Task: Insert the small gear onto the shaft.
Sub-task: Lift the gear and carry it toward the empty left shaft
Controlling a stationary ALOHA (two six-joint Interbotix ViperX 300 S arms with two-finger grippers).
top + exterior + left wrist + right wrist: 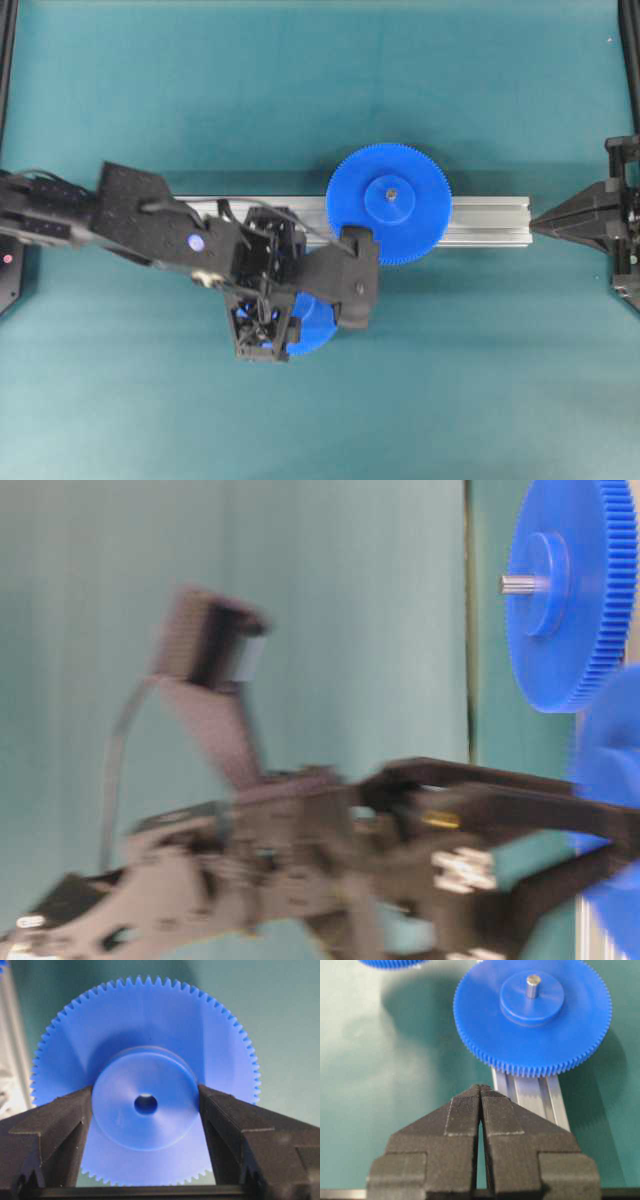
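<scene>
My left gripper [145, 1096] is shut on the raised hub of the small gear [150, 1030], one black finger on each side. The blue, finely toothed gear faces the wrist camera with its dark centre hole showing. Overhead, the left gripper [305, 312] and the small gear [314, 336] sit just at the near side of the rail, left of the wider gear. The shaft is visible in the wider gear's hub. My right gripper [533, 226] rests at the rail's right end; in its wrist view the right gripper [481, 1089] is shut on nothing.
A wider blue gear [390, 205] with a grey pin tip at its hub sits on the silver aluminium rail [490, 215], which lies across the green mat. The left arm covers the rail's left part.
</scene>
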